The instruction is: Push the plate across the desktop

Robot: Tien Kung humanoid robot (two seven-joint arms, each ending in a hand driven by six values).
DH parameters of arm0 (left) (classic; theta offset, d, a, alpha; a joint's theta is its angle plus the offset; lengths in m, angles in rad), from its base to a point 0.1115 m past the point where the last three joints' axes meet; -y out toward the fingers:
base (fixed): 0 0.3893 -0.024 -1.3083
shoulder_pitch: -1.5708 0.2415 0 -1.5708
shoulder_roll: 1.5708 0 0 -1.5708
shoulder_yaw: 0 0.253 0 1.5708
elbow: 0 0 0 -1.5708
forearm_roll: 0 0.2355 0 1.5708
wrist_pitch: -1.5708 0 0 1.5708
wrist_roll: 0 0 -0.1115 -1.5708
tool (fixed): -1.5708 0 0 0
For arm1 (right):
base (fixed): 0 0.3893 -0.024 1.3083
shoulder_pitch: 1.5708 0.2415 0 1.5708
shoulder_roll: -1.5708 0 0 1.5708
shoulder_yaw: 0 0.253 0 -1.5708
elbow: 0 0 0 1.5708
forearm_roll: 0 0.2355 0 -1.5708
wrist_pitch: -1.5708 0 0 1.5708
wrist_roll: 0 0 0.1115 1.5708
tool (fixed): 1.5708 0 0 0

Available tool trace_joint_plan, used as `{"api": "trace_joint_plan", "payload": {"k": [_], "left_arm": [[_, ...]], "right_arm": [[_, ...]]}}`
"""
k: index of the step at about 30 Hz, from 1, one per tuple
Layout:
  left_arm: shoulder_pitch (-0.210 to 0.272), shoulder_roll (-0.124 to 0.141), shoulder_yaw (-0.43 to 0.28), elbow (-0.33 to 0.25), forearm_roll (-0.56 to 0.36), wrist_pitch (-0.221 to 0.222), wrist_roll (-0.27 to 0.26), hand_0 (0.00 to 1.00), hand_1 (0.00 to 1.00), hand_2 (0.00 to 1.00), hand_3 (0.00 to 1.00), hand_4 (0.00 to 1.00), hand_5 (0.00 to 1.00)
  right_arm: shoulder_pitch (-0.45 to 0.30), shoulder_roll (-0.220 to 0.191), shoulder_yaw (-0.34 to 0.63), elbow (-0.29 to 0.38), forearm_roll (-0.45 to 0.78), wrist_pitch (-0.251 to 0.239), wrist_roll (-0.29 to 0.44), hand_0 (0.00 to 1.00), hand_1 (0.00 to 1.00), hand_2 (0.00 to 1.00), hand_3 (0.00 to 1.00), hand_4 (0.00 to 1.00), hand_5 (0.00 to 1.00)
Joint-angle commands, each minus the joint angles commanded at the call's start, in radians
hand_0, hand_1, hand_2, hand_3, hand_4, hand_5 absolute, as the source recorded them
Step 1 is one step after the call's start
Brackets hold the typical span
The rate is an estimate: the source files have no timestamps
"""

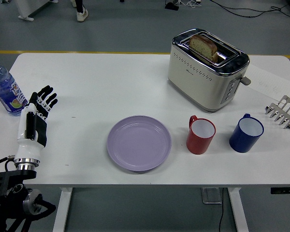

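A round lilac plate (138, 142) lies flat on the white table (111, 82), near its front edge and slightly left of centre. My left hand (42, 101) hovers over the table's left side, well to the left of the plate and apart from it. Its black fingers are spread and hold nothing. The white forearm runs down to the lower left corner. The right arm does not show.
A water bottle (3, 89) stands just left of my left hand. Right of the plate stand a red mug (201, 135) and a blue mug (246, 132). A toaster (206, 68) holding bread sits behind them; a metal toast rack (282, 111) is at the far right.
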Motion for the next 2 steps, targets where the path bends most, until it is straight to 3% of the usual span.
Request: {"api": "trace_joint_plan", "payload": {"k": [2], "left_arm": [[-0.002, -0.002, -0.003, 0.0, -0.001, 0.003, -0.002, 0.794, 0.833, 0.863, 0.797, 0.586, 0.998]], "right_arm": [[0.0, -0.002, -0.006, 0.001, -0.001, 0.0, 0.0, 0.591, 0.624, 0.783, 0.815, 0.656, 0.694]]}}
